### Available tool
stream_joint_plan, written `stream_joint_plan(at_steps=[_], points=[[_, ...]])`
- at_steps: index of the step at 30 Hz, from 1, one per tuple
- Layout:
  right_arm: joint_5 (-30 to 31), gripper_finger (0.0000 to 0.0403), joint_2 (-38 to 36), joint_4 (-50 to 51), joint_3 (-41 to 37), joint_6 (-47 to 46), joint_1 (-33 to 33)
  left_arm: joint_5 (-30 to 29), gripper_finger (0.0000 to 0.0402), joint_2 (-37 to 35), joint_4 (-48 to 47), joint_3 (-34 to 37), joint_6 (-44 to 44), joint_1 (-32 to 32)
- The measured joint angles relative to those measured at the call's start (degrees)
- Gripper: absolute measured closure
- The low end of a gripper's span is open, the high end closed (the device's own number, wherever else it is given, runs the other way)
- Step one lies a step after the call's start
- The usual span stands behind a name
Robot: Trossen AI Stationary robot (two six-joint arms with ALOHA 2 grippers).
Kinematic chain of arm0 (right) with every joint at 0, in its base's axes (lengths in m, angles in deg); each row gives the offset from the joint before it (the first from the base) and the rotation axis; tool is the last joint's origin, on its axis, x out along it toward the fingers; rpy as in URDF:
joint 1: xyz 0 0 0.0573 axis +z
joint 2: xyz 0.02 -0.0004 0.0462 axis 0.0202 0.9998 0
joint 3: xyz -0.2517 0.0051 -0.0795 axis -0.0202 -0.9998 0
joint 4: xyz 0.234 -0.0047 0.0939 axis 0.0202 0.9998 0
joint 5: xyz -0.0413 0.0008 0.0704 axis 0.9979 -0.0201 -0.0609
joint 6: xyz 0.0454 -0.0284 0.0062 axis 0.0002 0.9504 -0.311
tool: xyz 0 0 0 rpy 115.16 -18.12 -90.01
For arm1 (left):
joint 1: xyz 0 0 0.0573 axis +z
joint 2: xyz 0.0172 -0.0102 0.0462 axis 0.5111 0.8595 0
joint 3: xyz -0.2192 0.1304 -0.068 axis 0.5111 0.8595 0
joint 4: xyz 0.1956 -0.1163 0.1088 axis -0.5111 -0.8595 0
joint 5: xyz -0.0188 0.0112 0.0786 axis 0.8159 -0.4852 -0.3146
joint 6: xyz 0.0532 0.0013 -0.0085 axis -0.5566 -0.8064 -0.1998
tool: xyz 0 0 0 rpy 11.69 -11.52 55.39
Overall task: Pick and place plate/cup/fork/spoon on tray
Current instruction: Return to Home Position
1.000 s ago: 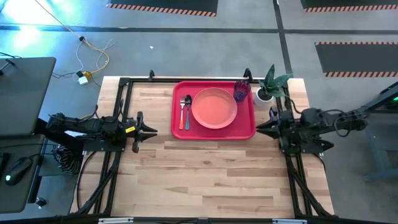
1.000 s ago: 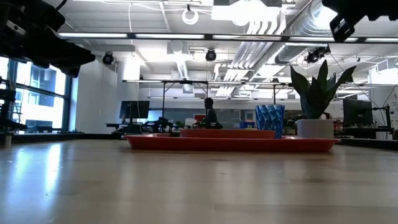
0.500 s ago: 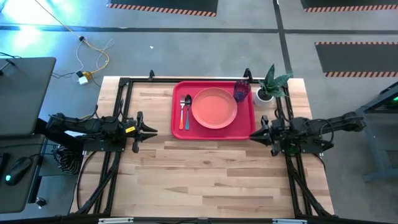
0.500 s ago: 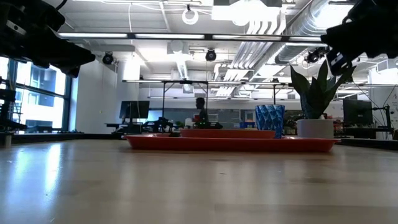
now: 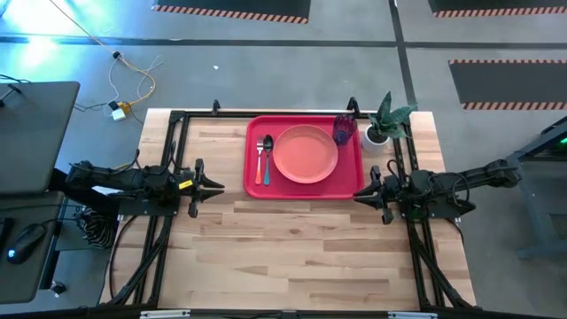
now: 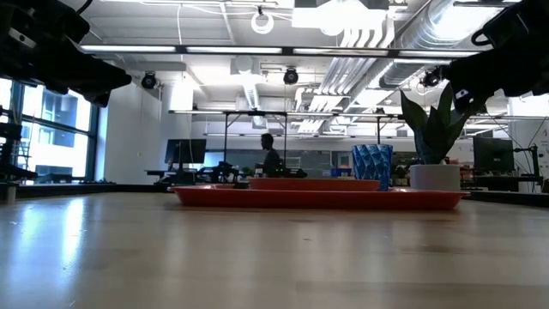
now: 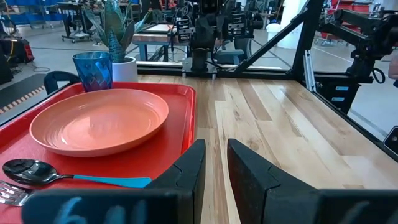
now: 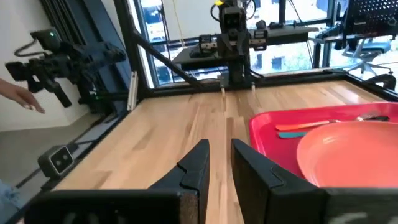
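The red tray [image 5: 252, 133] lies at the table's far middle. On it rest the salmon-pink plate [image 5: 306, 152], the blue-purple cup [image 5: 344, 130] upright at its far right corner, and the blue-handled spoon [image 5: 267, 158] and the fork [image 5: 260, 159] side by side left of the plate. My left gripper [image 5: 215, 186] hovers empty left of the tray, fingers close together [image 7: 216, 168]. My right gripper [image 5: 358, 193] hovers empty off the tray's near right corner, fingers close together [image 8: 219, 165].
A white pot with a green plant [image 5: 381, 131] stands right of the tray by the cup. Bare wood covers the table's near half [image 5: 301, 257]. Black frame rails run along both sides. A person's hand [image 8: 18, 96] shows beyond the table's edge.
My right gripper has come down and gone a little toward the table's left and near edge, ending off the tray's near right corner. A person in the room behind has walked to the left.
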Motion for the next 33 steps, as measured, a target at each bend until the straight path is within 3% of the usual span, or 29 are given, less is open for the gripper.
stream_joint_plan(at_steps=[9, 33], points=[[9.0, 0.0345, 0.1, 5.9, 0.0, -4.7, 0.0, 0.0, 0.0344, 0.0, 0.0, 0.0, 0.0, 0.0], [9.1, 0.0345, 0.1, 6.0, 0.0, -4.6, 0.0, 0.0, 0.0344, 0.0, 0.0, 0.0, 0.0, 0.0]])
